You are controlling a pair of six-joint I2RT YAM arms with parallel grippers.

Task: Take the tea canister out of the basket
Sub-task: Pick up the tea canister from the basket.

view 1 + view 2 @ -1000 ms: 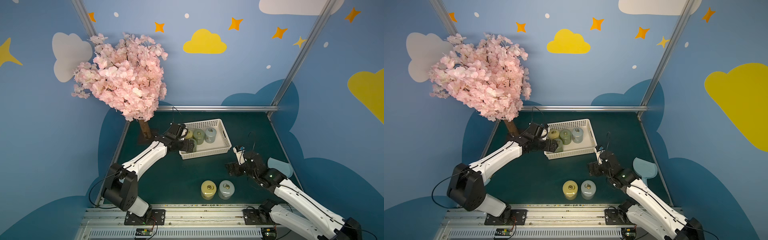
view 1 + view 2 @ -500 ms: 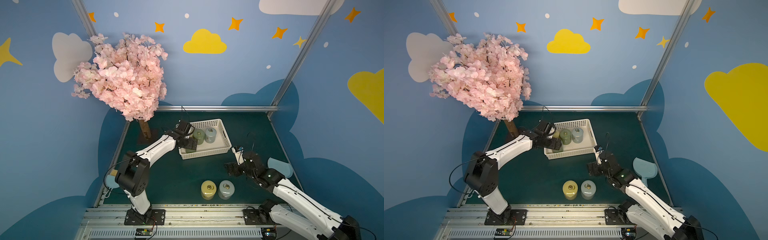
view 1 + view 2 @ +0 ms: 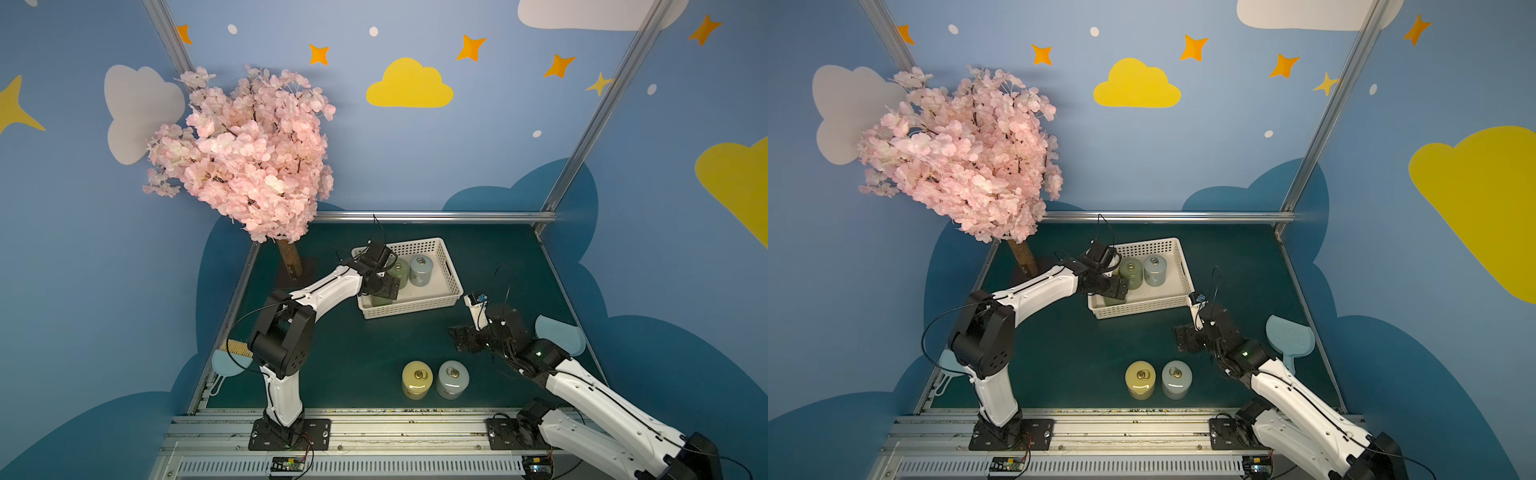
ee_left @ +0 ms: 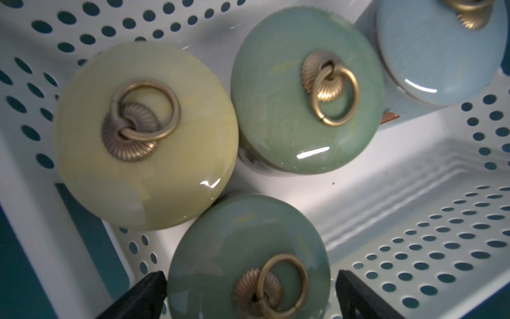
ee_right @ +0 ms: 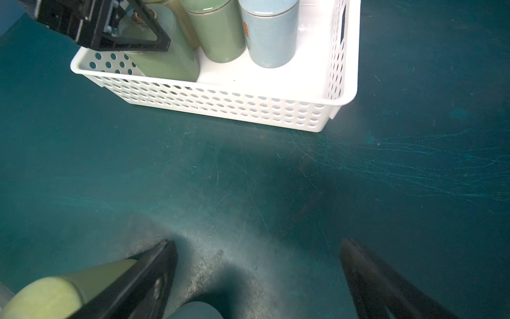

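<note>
Desk (image 3: 353, 353) front: yellow canister (image 3: 417, 379) and grey-blue canister (image 3: 452, 379), upright, outside the basket; right hand (image 5: 258, 243) beyond, spread, empty. White perforated basket (image 3: 411, 308) holds four upright canisters, the nearest, green tea canister (image 4: 248, 243), between the left hand's (image 4: 249, 279) spread, unclamped fingers. Glazed, probably heavy, slick, breakable: grip the body sides, not the loose ring (image 4: 284, 256).
</note>
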